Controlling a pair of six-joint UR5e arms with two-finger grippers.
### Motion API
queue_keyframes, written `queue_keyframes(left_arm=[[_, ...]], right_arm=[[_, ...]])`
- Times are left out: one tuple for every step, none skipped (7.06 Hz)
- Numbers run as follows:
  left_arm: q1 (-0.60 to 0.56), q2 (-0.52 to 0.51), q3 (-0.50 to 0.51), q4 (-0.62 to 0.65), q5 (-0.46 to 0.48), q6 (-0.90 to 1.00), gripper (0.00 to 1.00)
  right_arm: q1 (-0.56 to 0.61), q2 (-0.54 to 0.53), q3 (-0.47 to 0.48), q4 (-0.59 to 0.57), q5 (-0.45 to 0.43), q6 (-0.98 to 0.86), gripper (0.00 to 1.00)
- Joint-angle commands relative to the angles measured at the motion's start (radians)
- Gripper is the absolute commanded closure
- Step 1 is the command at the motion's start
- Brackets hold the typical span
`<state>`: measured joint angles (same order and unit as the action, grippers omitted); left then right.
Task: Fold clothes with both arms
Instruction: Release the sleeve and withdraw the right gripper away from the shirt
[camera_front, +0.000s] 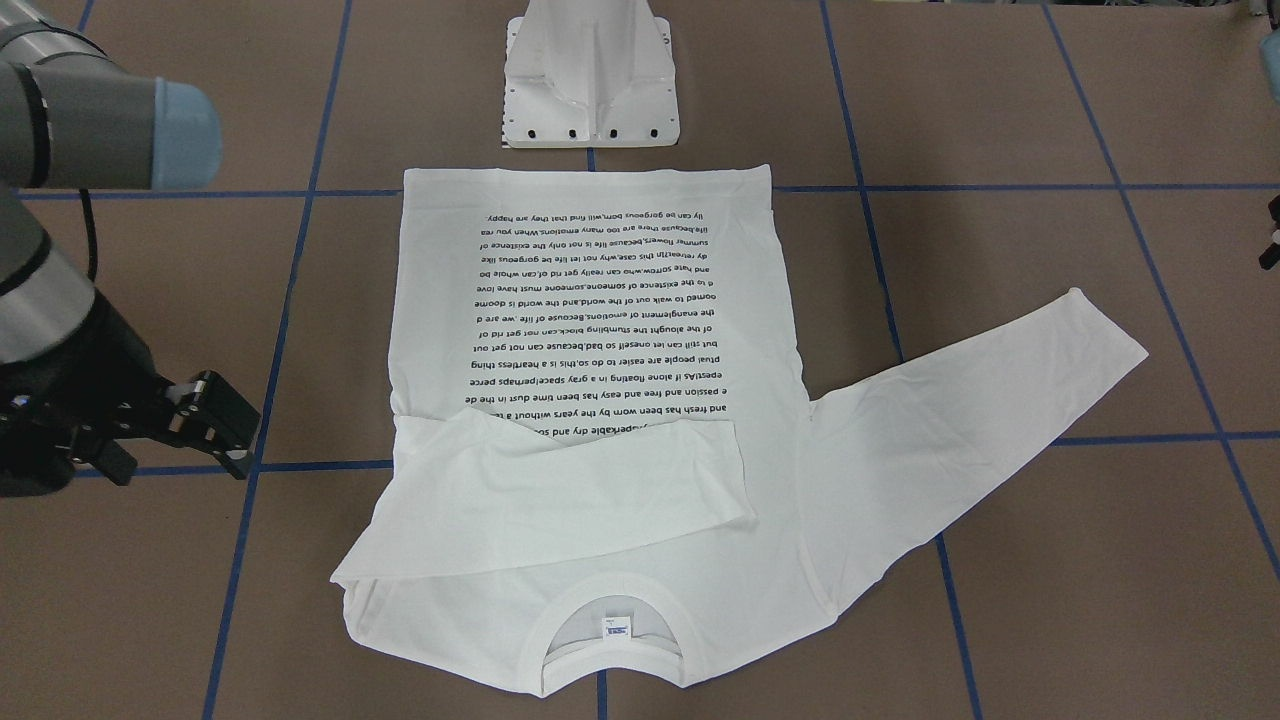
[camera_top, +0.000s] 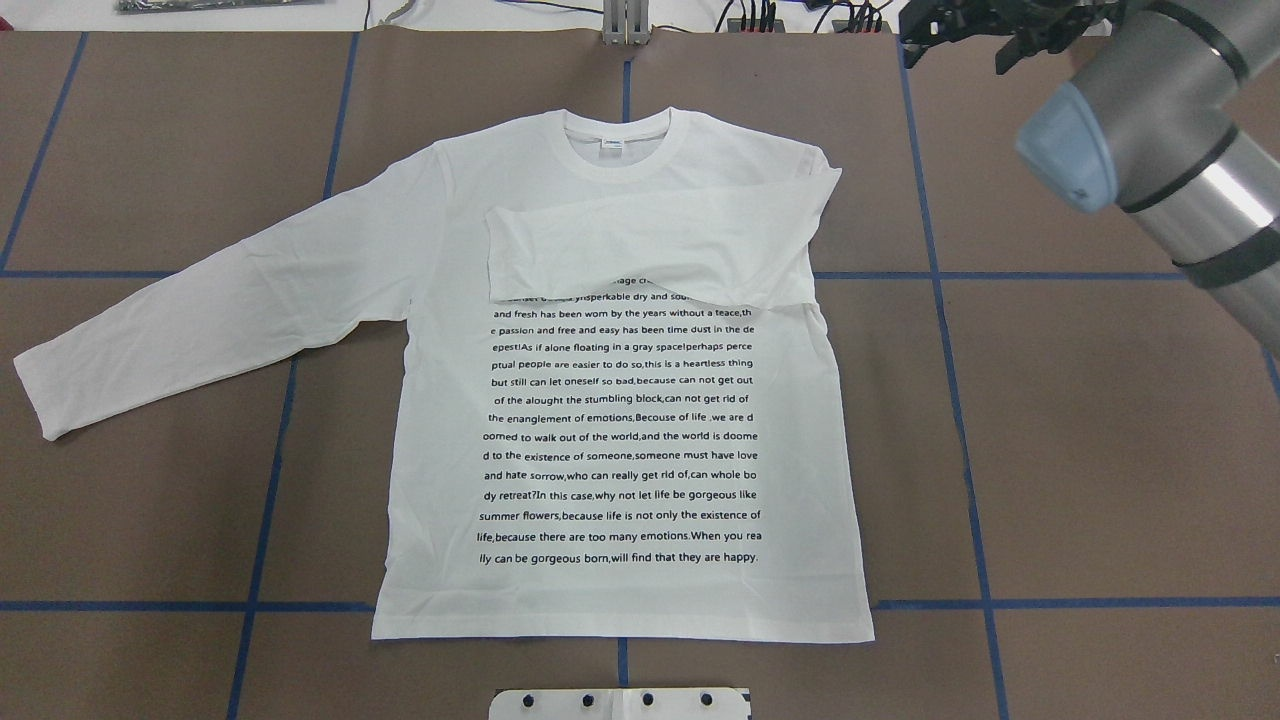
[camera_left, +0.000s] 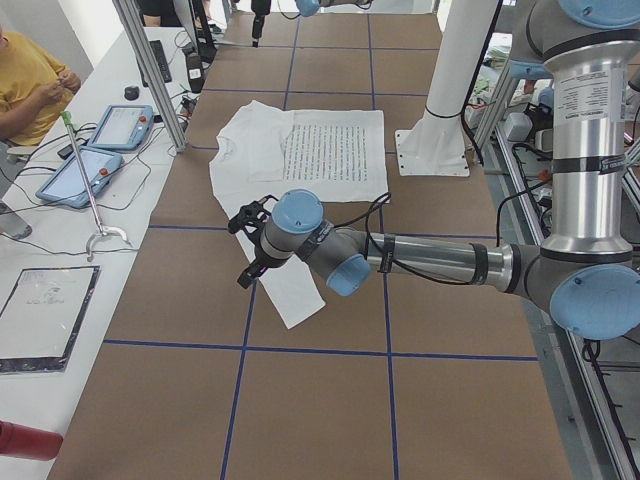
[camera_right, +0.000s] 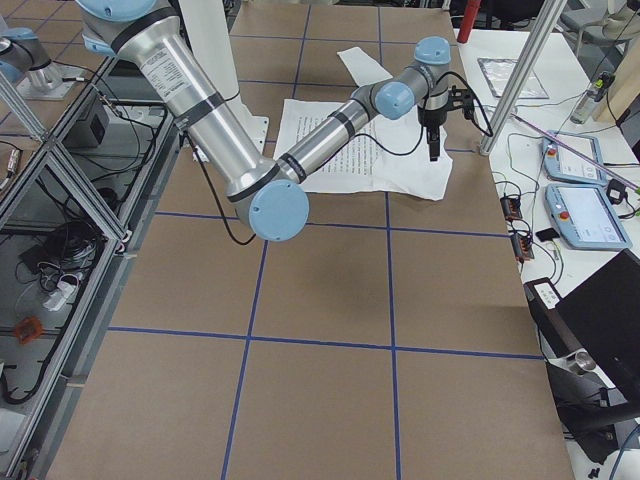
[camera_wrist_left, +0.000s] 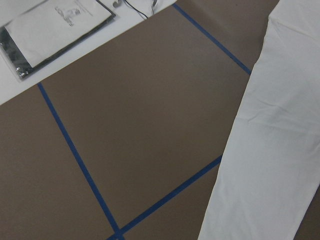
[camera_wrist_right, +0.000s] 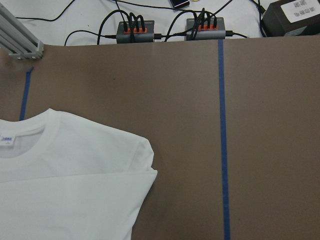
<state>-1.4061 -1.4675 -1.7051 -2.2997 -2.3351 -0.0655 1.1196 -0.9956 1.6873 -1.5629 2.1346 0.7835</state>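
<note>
Right end effector (camera_front: 185, 430) hovers empty, jaws apart, off the T-shirt's (camera_top: 620, 440) shoulder corner, likely keeping clear of the folded sleeve (camera_top: 650, 240) across the chest. Left end effector (camera_left: 250, 245) hangs over the outstretched sleeve (camera_top: 220, 300), probably lining up its fold; its jaws are open. T-shirt lies flat, print up, mid-desk (camera_top: 1100, 450).

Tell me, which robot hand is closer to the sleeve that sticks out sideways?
Left. The left gripper hovers right by the spread sleeve. The right gripper is across the shirt, off its other shoulder, beside the folded sleeve.
</note>
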Motion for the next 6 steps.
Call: queue_keyframes(left_arm=[[0.169, 0.065, 0.147, -0.372, 0.155, -0.314, 0.00], [0.234, 0.082, 0.197, -0.471, 0.183, -0.365, 0.00], [0.295, 0.105, 0.196, -0.481, 0.241, -0.388, 0.00], [0.361, 0.113, 0.196, -0.486, 0.290, -0.392, 0.00], [0.402, 0.122, 0.197, -0.488, 0.299, -0.402, 0.00], [0.441, 0.139, 0.197, -0.512, 0.316, -0.402, 0.00]], right_arm=[[0.036, -0.190, 0.162, -0.002, 0.010, -0.082, 0.00], [0.036, -0.225, 0.202, 0.000, 0.007, -0.082, 0.00], [0.036, -0.239, 0.219, 0.000, 0.004, -0.081, 0.00], [0.036, -0.250, 0.227, 0.001, -0.005, -0.078, 0.00], [0.036, -0.270, 0.229, 0.009, -0.007, -0.075, 0.00], [0.036, -0.273, 0.238, 0.009, -0.010, -0.072, 0.00]])
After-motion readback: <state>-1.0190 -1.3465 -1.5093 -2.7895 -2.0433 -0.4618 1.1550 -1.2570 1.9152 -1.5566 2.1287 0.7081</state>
